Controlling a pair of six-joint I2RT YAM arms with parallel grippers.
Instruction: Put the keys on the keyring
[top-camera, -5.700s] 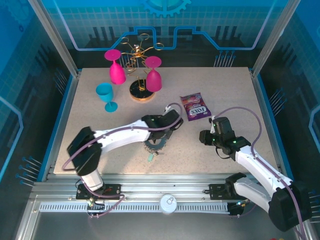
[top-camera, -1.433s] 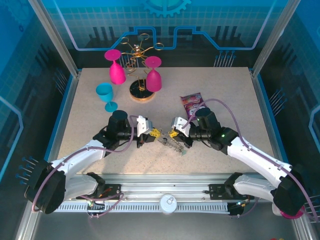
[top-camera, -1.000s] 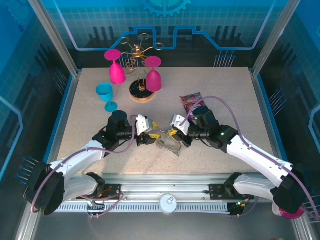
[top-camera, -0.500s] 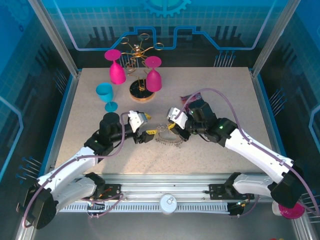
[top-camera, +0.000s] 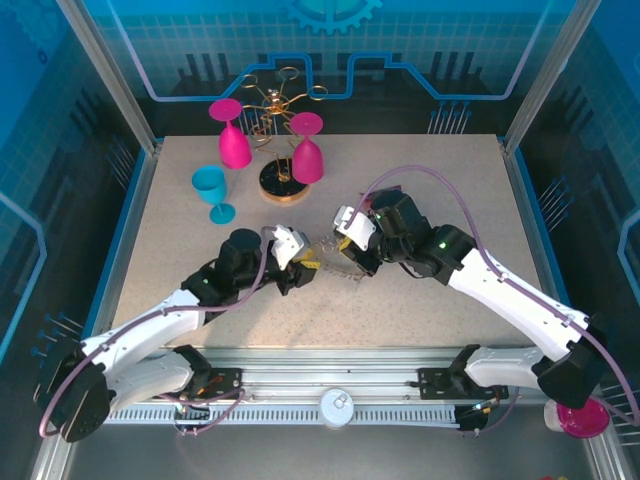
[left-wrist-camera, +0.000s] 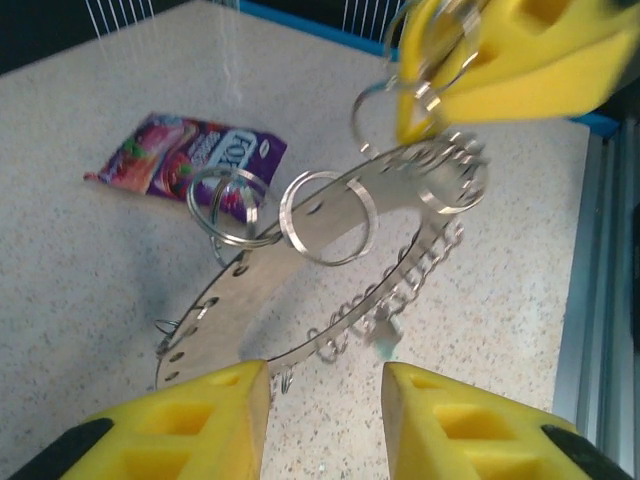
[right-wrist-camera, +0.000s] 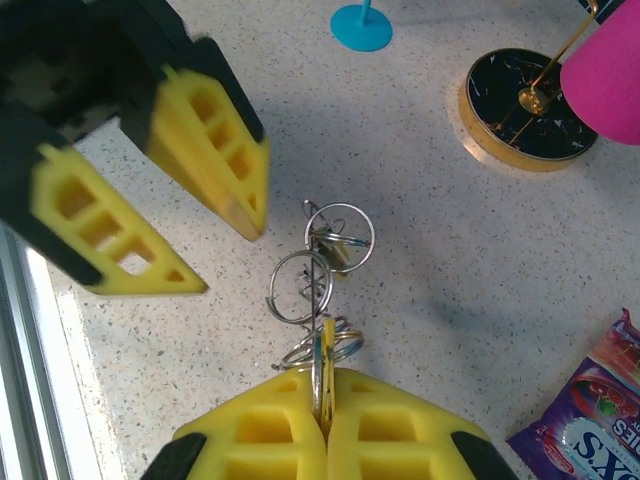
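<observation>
The right gripper (right-wrist-camera: 322, 385) has its fingers pressed fully together, clamping the keyring (left-wrist-camera: 230, 310) by its edge. The left gripper (left-wrist-camera: 325, 400) faces the ring, fingers parted and holding nothing.

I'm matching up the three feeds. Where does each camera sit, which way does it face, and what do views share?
Top external: above and behind the bases, looking down on the table; both arms, left claw and right claw show.
Left wrist: on the left arm, facing across the table at the keyring; its open yellow fingers show below.
Right wrist: on the right arm, looking down; its fingers, shut on the keyring, show below.
Shared: both wrist views hold the keyring and candy bag.
</observation>
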